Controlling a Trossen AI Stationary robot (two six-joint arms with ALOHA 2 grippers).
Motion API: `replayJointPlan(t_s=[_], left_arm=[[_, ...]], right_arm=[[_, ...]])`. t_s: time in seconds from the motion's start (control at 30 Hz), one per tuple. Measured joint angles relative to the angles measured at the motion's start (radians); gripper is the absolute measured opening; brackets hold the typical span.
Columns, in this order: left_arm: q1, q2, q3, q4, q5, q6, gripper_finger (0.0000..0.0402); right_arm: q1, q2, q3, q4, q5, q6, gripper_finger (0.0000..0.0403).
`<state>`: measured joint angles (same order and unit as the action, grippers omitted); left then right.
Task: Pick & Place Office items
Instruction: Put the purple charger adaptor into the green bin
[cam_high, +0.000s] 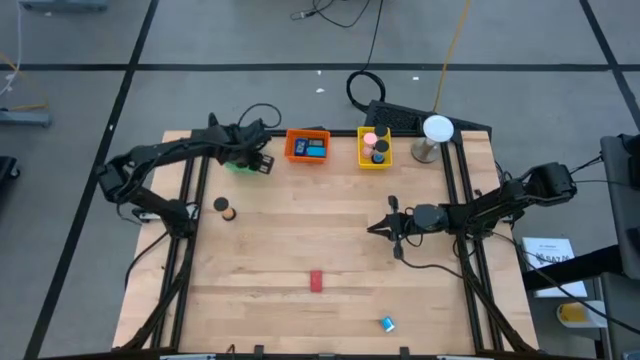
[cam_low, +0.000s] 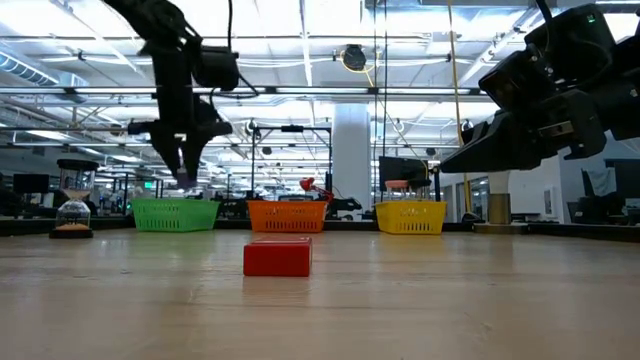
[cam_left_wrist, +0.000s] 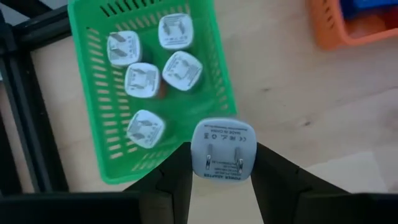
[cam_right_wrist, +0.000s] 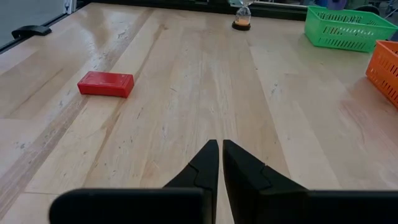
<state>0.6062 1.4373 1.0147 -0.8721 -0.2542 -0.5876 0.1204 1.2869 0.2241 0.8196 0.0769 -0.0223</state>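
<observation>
My left gripper is at the table's far left, shut on a white power adapter above the edge of the green tray. Several more white adapters lie in that tray, prongs up. In the high view the left gripper is at the green tray. A red block lies flat on the table's near middle. A small blue piece lies near the front edge. My right gripper waits shut at the middle right, level above the wood. My left gripper pinches the adapter's two opposite side walls between its two fingers. The fingers come from above, pointing steeply down. The adapter is lifted clear, its pronged face turned up toward the wrist camera.
An orange tray and a yellow tray with small pieces stand along the far edge, then a white ball on a stand. A small dark and orange object stands at the left. The table's middle is bare wood.
</observation>
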Motion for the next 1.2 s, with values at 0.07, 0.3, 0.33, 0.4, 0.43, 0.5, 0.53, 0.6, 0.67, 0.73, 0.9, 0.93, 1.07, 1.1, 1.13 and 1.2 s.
replayJointPlan(t_s=[0.07,0.3,0.33,0.4,0.43,0.5,0.53,0.6,0.67,0.73,0.9,0.93,1.07,1.1,1.13,1.2], left_arm=[[0.030,0.010,0.000,0.005,0.013,0.023,0.0137],[0.070,0.065,0.000,0.006,0.041,0.067,0.0136],[0.070,0.075,0.000,0.006,0.045,0.071,0.0136],[0.068,0.091,0.000,0.010,0.046,0.079,0.0136],[0.072,0.100,0.000,0.010,0.041,0.083,0.0136],[0.085,0.118,0.000,0.011,0.030,0.086,0.0136],[0.093,0.125,0.000,0.014,0.028,0.086,0.0136],[0.109,0.141,0.000,0.014,0.028,0.086,0.0136],[0.120,0.155,0.000,0.017,0.028,0.087,0.0136],[0.123,0.166,0.000,0.035,0.030,0.096,0.0136],[0.120,0.176,0.000,0.078,0.079,0.112,0.0148],[0.121,0.177,0.000,0.077,0.079,0.112,0.0155],[0.121,0.177,0.000,0.065,0.079,0.110,0.0173],[0.121,0.177,0.000,0.062,0.079,0.111,0.0174],[0.121,0.177,0.000,0.062,0.079,0.111,0.0173],[0.121,0.177,0.000,0.062,0.079,0.111,0.0168]], right_arm=[[0.000,0.000,0.000,-0.001,0.000,-0.003,0.0018],[0.000,0.000,0.000,0.000,-0.001,-0.010,0.0018],[0.000,0.000,0.000,-0.001,-0.002,-0.010,0.0018],[0.000,0.000,0.000,-0.001,-0.002,-0.010,0.0018],[0.000,0.000,0.000,-0.001,-0.002,-0.010,0.0018],[0.000,0.000,0.000,-0.001,-0.002,-0.010,0.0018],[0.000,0.000,0.000,-0.001,-0.002,-0.011,0.0018],[0.000,0.000,0.000,-0.001,-0.003,-0.011,0.0018],[0.000,0.000,0.000,-0.001,-0.003,-0.012,0.0018],[0.000,0.000,0.000,-0.001,-0.003,-0.012,0.0018],[0.000,0.000,-0.001,-0.001,-0.003,-0.012,0.0018],[0.000,0.000,-0.001,-0.001,-0.003,-0.012,0.0018],[0.000,0.000,-0.001,-0.001,-0.003,-0.012,0.0018],[0.000,0.000,-0.001,-0.001,-0.003,-0.012,0.0018],[0.000,0.000,-0.001,-0.001,-0.003,-0.012,0.0018],[0.000,0.000,-0.001,-0.001,-0.003,-0.012,0.0018]])
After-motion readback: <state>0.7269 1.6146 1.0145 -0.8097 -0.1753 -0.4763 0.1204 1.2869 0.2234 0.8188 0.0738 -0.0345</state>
